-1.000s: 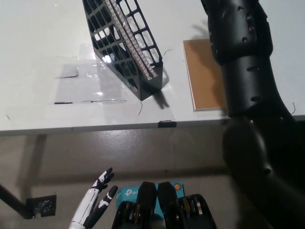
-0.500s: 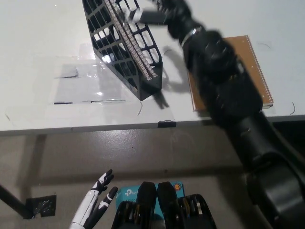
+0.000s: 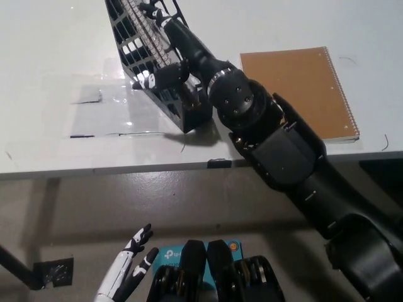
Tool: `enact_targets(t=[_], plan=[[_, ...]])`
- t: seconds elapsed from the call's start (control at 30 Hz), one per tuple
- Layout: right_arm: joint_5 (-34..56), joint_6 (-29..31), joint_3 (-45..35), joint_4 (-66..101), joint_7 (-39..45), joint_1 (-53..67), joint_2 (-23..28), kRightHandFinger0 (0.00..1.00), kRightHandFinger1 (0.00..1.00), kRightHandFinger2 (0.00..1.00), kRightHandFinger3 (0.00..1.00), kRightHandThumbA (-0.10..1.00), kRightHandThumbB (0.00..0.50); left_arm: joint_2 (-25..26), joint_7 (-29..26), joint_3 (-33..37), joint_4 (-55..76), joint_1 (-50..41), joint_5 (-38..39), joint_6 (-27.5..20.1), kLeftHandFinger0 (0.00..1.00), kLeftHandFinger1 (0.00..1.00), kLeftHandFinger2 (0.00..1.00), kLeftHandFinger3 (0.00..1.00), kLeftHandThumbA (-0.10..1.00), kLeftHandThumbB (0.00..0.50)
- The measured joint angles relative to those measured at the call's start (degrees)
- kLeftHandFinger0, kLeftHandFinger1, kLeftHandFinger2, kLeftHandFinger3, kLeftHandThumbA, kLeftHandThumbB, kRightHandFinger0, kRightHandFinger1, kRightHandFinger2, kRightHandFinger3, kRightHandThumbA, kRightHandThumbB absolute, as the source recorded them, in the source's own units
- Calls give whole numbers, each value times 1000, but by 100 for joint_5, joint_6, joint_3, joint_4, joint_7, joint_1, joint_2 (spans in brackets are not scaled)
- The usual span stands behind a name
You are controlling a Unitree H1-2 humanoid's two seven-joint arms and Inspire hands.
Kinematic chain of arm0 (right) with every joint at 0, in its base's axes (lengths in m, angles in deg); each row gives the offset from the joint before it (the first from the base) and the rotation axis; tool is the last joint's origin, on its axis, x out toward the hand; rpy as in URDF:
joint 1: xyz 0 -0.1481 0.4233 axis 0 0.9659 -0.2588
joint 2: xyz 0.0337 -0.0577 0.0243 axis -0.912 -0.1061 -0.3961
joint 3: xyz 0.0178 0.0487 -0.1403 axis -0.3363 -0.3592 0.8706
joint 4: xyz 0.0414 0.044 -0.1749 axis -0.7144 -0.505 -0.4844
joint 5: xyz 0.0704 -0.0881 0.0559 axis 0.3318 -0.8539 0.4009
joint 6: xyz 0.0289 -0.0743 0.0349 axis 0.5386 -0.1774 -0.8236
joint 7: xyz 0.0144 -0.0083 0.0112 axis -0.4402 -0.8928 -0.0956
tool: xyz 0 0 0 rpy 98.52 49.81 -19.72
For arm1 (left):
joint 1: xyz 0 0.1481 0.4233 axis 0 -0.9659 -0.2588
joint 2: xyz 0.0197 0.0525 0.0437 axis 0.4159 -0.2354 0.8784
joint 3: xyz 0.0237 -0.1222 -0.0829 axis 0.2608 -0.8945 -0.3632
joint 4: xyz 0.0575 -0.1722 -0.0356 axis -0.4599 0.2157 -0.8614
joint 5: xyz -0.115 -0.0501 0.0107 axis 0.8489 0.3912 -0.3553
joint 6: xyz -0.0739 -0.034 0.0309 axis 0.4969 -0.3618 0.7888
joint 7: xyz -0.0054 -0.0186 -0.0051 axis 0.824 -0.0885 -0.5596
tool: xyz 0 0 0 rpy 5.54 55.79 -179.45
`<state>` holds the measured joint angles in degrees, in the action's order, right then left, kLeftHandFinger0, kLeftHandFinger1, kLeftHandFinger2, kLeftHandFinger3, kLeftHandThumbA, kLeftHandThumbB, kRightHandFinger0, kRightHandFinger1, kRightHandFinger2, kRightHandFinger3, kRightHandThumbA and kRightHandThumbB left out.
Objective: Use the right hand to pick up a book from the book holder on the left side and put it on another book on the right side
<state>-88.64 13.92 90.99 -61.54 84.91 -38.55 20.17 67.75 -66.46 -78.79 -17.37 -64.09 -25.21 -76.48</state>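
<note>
- Reach first: my right hand (image 3: 165, 45) is at the black mesh book holder (image 3: 135, 44) on the tabletop (image 3: 56, 56), fingers dark against the mesh at the spiral-bound book (image 3: 140, 25) standing inside it.
- Those fingers are open and have not closed on the book; at most they rest against it.
- To do this well, I judge I should pinch the book's upper edge firmly, lift along the holder's tilt so the spiral does not snag the mesh, then carry it right.
- The target, a brown spiral notebook (image 3: 302, 88), lies flat near the tabletop's front edge, well apart from the holder.
- My left hand (image 3: 126, 270) hangs low with fingers spread, holding nothing.
- Hidden: the holder's top is cut off, and my forearm covers its right side.
</note>
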Motion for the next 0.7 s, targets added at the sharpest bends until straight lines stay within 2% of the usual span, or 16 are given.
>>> enact_targets(t=[0.27,0.33,0.37,0.4,0.43,0.47,0.5,0.53,0.57,0.6,0.63,0.7], plan=[[-352,-112,-42,-2,85,-144,-53,1000,1000,1000,1000,1000,500,1,-1,3,21,-24,-5,1,1000,1000,1000,1000,963,209],[-495,-186,-32,-66,73,-244,-73,1000,1000,1000,1000,896,500,2,0,6,20,-27,-6,1,1000,1000,1000,1000,964,210],[-570,-190,-33,-224,35,-331,-108,863,1000,1000,1000,740,498,3,0,6,19,-28,-6,1,1000,1000,1000,1000,961,208],[-659,-188,-40,-465,-37,-453,-171,411,586,835,1000,451,438,3,-1,9,19,-28,-6,0,1000,1000,1000,1000,953,210],[-726,-177,-50,-732,-142,-553,-227,51,181,399,590,121,339,3,-1,10,19,-30,-6,1,1000,1000,1000,1000,951,209],[-778,-171,-50,-911,-217,-614,-267,2,28,188,300,-61,303,2,-1,12,20,-31,-6,1,1000,1000,1000,1000,946,208],[-863,-144,-50,-1222,-375,-686,-338,0,1,216,272,-98,268,2,0,18,20,-35,-6,3,1000,1000,1000,1000,944,206],[-914,-98,-50,-1456,-504,-719,-394,0,57,421,408,-100,257,2,-1,18,20,-45,-6,4,1000,1000,1000,1000,955,213],[-977,-10,-59,-1714,-660,-735,-448,0,75,491,460,-100,256,2,0,20,20,-56,-6,5,1000,1000,1000,1000,956,212],[-1006,52,-77,-1855,-748,-740,-473,0,119,604,546,-100,243,2,0,22,20,-62,-6,5,1000,1000,1000,1000,962,215],[-1039,149,-114,-2046,-889,-742,-502,0,189,672,615,-100,238,2,0,26,20,-68,-6,7,1000,1000,1000,1000,962,214],[-1081,414,-241,-2360,-1189,-753,-547,0,240,725,686,-100,223,3,0,29,21,-72,-7,8,1000,1000,1000,1000,956,211]])
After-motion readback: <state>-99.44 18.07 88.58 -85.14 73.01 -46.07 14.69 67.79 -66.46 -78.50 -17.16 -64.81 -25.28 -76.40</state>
